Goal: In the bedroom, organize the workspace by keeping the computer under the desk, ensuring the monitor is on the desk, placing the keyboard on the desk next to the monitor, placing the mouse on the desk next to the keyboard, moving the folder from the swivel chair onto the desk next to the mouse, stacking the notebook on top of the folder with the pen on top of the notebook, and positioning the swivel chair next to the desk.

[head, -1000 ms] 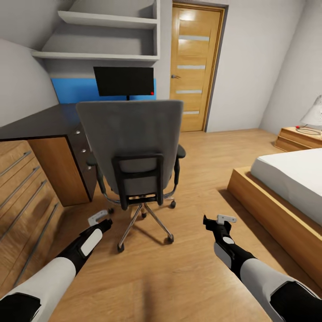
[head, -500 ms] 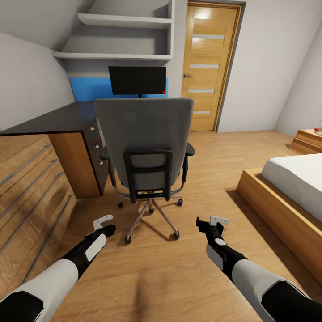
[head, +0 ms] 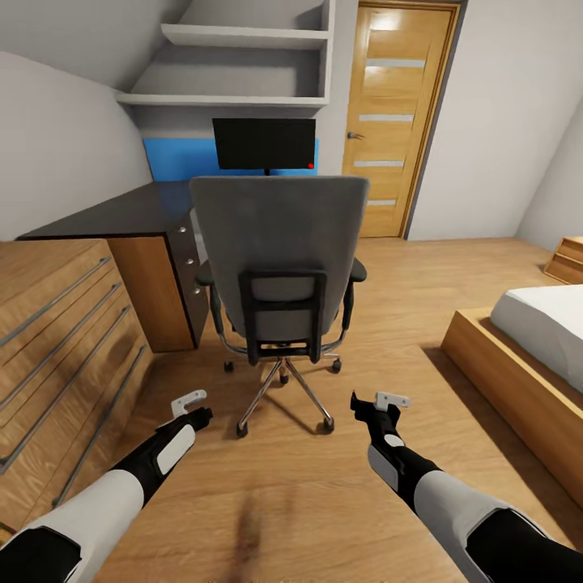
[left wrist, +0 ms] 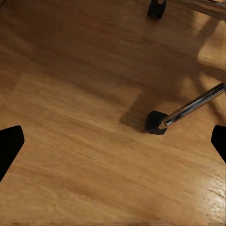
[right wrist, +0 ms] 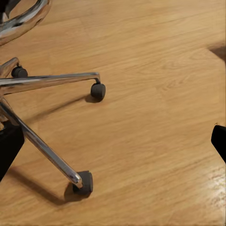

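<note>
The swivel chair (head: 279, 243) stands in front of me with its grey back toward me, beside the black desk (head: 121, 212). On the desk, behind the chair, stands the monitor (head: 265, 144). The chair back hides the seat, so the folder is hidden; computer, keyboard, mouse, notebook and pen are out of view. My left gripper (head: 194, 409) and right gripper (head: 368, 405) hang low over the floor just short of the chair's chrome base, both open and empty. The left wrist view has my left gripper (left wrist: 113, 143) over one castor (left wrist: 153, 122). My right gripper (right wrist: 113, 141) looks at chrome spokes (right wrist: 47, 80).
A wooden drawer unit (head: 57, 324) lines the left side. The bed (head: 534, 340) with its wooden frame stands at the right. A wooden door (head: 397, 121) is closed at the back, with grey shelves (head: 235, 69) above a blue wall panel (head: 174, 158). Wood floor lies around the chair.
The whole picture has shifted right, so the camera has turned left; the lamp has left the view. The chair looks slightly farther away. Both arms keep their pose.
</note>
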You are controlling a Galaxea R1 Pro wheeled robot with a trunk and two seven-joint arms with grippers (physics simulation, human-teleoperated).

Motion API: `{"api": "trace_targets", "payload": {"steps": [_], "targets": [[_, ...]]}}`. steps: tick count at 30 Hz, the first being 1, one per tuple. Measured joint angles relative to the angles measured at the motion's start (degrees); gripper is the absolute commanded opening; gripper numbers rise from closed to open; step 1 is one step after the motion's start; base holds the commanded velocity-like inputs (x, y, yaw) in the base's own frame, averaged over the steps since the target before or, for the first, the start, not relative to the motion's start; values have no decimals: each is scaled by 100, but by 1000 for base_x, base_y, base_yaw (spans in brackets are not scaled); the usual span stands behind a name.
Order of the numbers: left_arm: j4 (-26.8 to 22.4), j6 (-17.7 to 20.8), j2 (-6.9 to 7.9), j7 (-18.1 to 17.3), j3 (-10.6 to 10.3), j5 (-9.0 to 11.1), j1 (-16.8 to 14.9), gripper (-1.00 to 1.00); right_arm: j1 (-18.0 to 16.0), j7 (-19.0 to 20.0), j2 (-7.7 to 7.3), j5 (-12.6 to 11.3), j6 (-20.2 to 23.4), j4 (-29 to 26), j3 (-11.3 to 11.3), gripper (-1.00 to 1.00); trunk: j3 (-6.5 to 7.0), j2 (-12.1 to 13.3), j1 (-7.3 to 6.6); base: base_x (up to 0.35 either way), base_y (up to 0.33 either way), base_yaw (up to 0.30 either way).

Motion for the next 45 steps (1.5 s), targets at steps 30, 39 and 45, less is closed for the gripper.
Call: {"api": "trace_targets", "payload": {"steps": [30, 39, 45], "targets": [[43, -217, -1028, 63, -1105, -236, -13, 100, -283, -856, 721, 707, 2388, -1205, -7, 100, 0, 0, -1, -83, -75, 0], [-122, -277, -832, 34, -1067, -269, -15, 100, -290, -909, 722, 752, 1573, -1392, 0, 100, 0, 0, -1, 0, 0, 0], [-158, -329, -789, 23, -1074, -268, -15, 100, -276, -930, 733, 752, 1002, -1328, 12, 100, 0, 0, -1, 0, 0, 40]]}}
